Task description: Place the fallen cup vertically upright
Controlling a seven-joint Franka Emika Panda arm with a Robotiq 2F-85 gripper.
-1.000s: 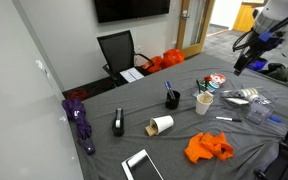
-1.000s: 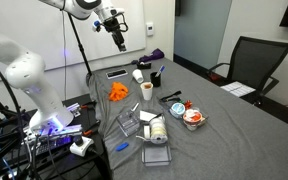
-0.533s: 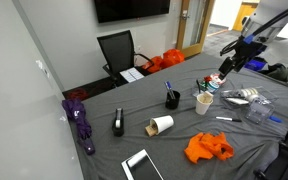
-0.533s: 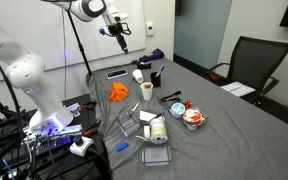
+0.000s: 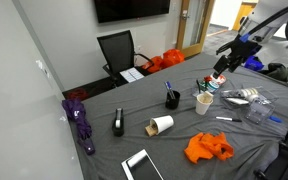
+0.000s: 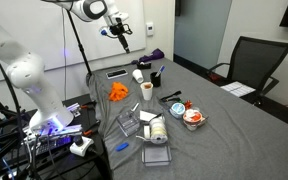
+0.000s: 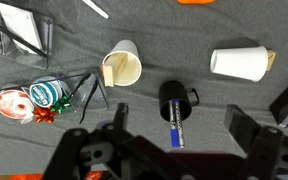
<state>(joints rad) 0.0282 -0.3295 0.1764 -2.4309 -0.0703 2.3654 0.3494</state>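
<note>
Umbrella (image 5: pixel 81 122): purple, folded and lying flat, far to the left of the black pen holder (image 5: pixel 171 98), out by the table edge.
Tablet (image 5: pixel 141 164): flat on the grey cloth, in front of the pen holder and to its left.
Fallen cup (image 5: pixel 162 124): there it is, down on its side on the grey cloth! It is just in front of the pen holder and slightly to its left, near it but not touching, with its white mouth turned toward the camera. In the wrist view the fallen cup (image 7: pixel 239 63) lies sideways to the right of the pen holder, with clear cloth between them.
Pen holder: upright, with a blue pen inside it in the wrist view.
White cup (image 5: pixel 204 102): upright with a wooden block inside, near the pen holder on its right.
Orange cloth (image 5: pixel 208 148): crumpled in a heap, in front of the pen holder and to its right.
Gripper (image 5: pixel 221 66): hanging in the air above and to the right of the pen holder, well clear of the table. The wrist view shows its jaws spread wide, with nothing between them and nothing touched.
</note>
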